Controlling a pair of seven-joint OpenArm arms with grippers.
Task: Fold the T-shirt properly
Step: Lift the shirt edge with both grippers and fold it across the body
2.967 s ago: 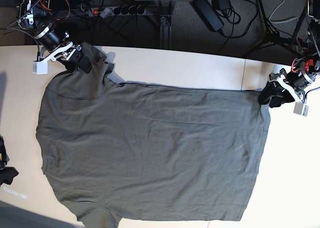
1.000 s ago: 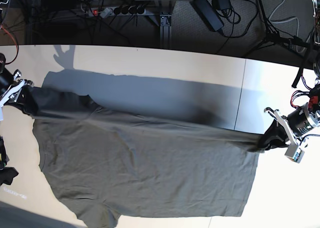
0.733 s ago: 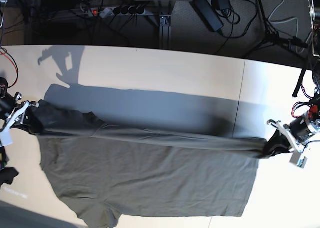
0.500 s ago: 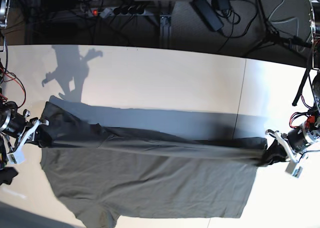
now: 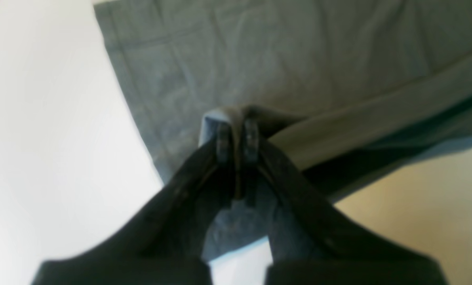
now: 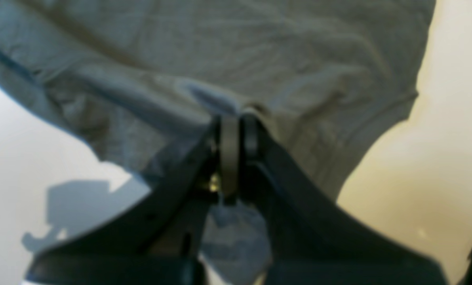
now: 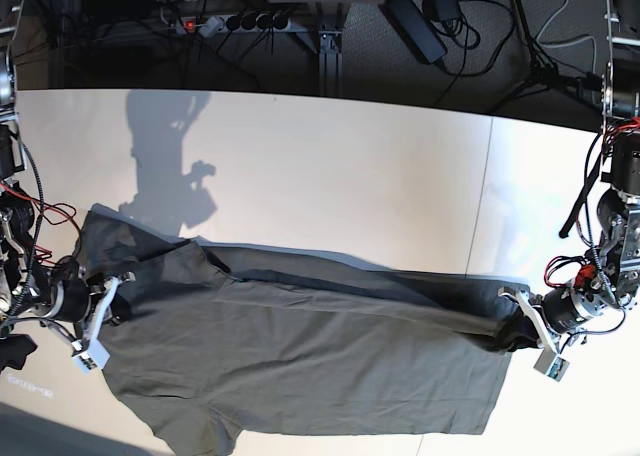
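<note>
White tabletop (image 7: 340, 156) under the work, its far edge meeting a dark backdrop (image 7: 300, 46) at 12 o'clock in the base view.

Item: T-shirt (image 7: 310, 366), olive-grey, lying across the near half of the table, from about 9 o'clock round through 6 to 4. Left gripper (image 7: 508, 344) at 4 o'clock, jaws clamped on a pinch of the cloth. Right gripper (image 7: 108, 311) between 8 and 9 o'clock, jaws likewise closed on cloth. A taut band of fabric runs between the two.

Progress: I judge this an early fold, in hand but incomplete. One layer is drawn toward 6 o'clock over the body; a strip lies on its 12 o'clock side. Left to do, by my estimate: lay this layer down, release both grips, smooth, then make the further folds to a compact shape.

View comparison: left wrist view shows a dark hollow beneath the stretched band, at 4 o'clock of the fingertips, which the base view does not resolve. Right wrist view shows rumpled cloth bunched beside the grip, toward 2 o'clock. Only the base view gives both arms and the whole span between them. Possible trouble: creases trapped on release.
</note>
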